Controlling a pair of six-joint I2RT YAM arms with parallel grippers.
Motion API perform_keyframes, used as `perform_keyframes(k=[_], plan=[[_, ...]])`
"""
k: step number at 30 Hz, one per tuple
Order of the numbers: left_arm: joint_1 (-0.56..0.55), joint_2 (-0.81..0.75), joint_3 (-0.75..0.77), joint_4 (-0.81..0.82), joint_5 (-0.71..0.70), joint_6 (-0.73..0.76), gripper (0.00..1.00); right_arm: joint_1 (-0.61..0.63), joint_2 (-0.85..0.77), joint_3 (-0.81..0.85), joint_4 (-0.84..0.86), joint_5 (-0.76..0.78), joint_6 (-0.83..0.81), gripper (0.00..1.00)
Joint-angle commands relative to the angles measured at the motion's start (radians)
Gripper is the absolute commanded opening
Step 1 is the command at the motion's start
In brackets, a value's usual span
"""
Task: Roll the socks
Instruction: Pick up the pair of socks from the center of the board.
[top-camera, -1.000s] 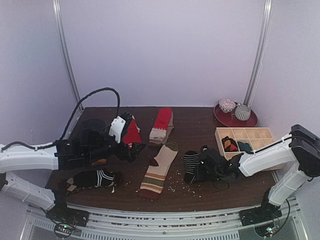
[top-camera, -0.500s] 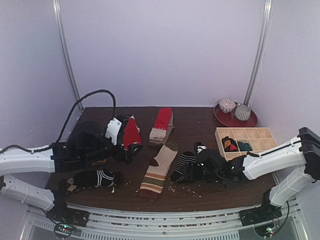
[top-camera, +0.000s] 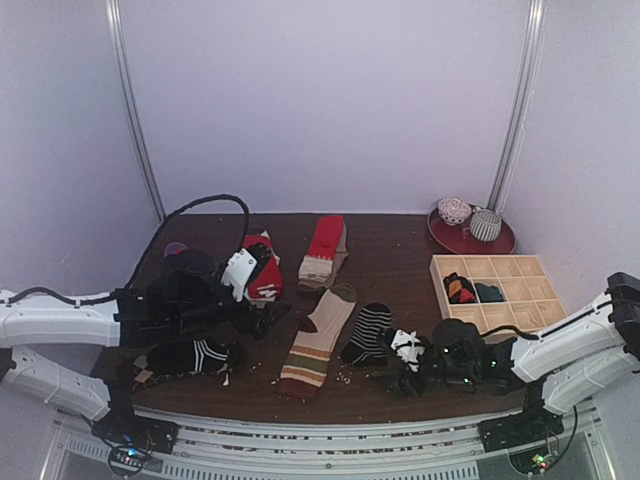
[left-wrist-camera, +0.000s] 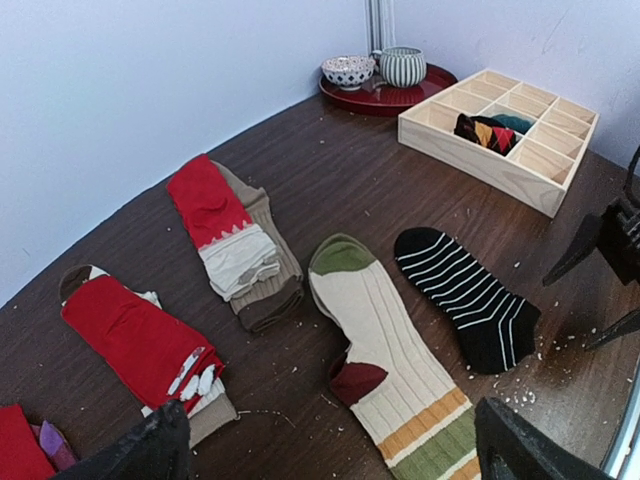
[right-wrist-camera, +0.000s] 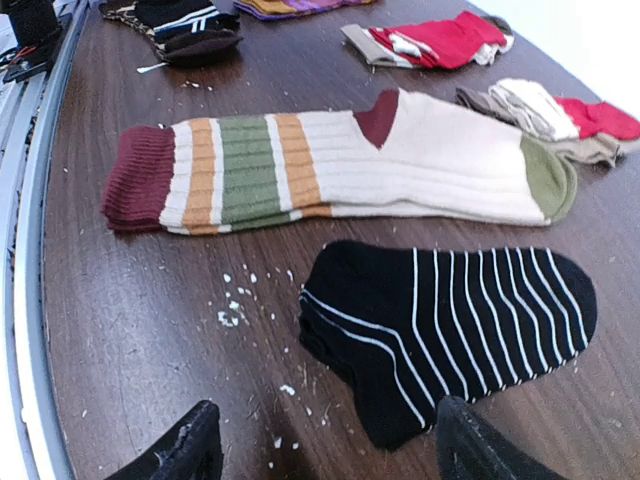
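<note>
The black sock with thin white stripes (top-camera: 368, 333) (right-wrist-camera: 450, 320) (left-wrist-camera: 465, 295) lies flat on the table. My right gripper (top-camera: 393, 368) (right-wrist-camera: 330, 460) stands open just in front of its cuff end, touching nothing. Left of it lies the beige sock with red, brown and green bands (top-camera: 318, 342) (left-wrist-camera: 395, 360) (right-wrist-camera: 330, 165). My left gripper (top-camera: 265, 317) (left-wrist-camera: 330, 462) hovers open and empty above the table, left of the beige sock. Two red socks with beige cuffs (top-camera: 323, 250) (top-camera: 262, 277) (left-wrist-camera: 225, 235) (left-wrist-camera: 135, 335) lie further back.
A bundled black sock with white stripes (top-camera: 190, 355) (right-wrist-camera: 190, 30) sits near the front left. The pale wooden compartment tray (top-camera: 520, 268) (left-wrist-camera: 480, 160) holds dark socks at the right. Behind it, a red plate (top-camera: 448, 237) carries a bowl and a cup. White crumbs litter the wood.
My right gripper opened and let go of the black striped sock, then drew back toward the near edge. The sock now lies spread flat. The left arm shifted only slightly.
</note>
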Motion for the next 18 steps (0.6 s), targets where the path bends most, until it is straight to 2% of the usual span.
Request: perform_keyframes(k=[1,9,18], plan=[[0.006,0.03,0.04,0.03,0.022,0.04,0.98,-0.021,0.038,0.018,0.129,-0.097,-0.214,0.73],[0.006,0.037,0.041,0.033,0.019,0.043,0.98,-0.077,0.174,0.074,0.144,-0.239,-0.26,0.7],[0.005,0.038,0.053,0.002,0.017,0.046,0.98,-0.129,0.267,0.106,0.157,-0.272,-0.255,0.65]])
